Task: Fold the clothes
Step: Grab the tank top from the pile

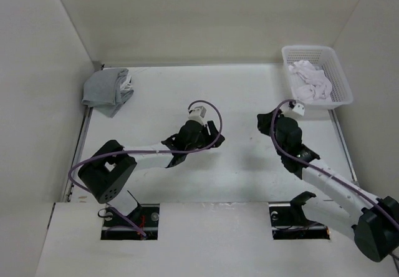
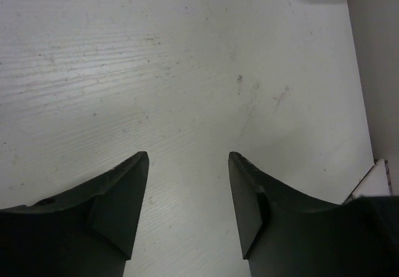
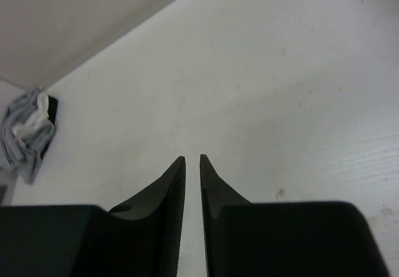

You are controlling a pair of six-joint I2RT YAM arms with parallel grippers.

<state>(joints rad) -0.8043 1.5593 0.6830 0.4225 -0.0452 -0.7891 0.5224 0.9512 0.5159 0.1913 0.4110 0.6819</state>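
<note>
**Operator:** Jaws status?

**Technician:** Your left jaws stand spread wide with nothing between them, over bare tabletop (image 2: 187,71). Your right jaws stand at a narrow slit, tips close but not touching, gripping nothing.

**Operator:** Arm positions?

**Technician:** Both reach out over the middle of the tabletop. You will see the left arm (image 1: 149,155) left of centre and the right arm (image 1: 324,180) toward the right side, well apart from each other.

**Operator:** Location of the clothes?

**Technician:** Check the far right corner. The clothes (image 1: 312,82) lie crumpled inside the white mesh basket (image 1: 308,53), well apart from both jaws. At the far left corner, note the grey cloth bundle (image 1: 107,90) lying near the side wall, with white fabric showing at its right edge.
</note>
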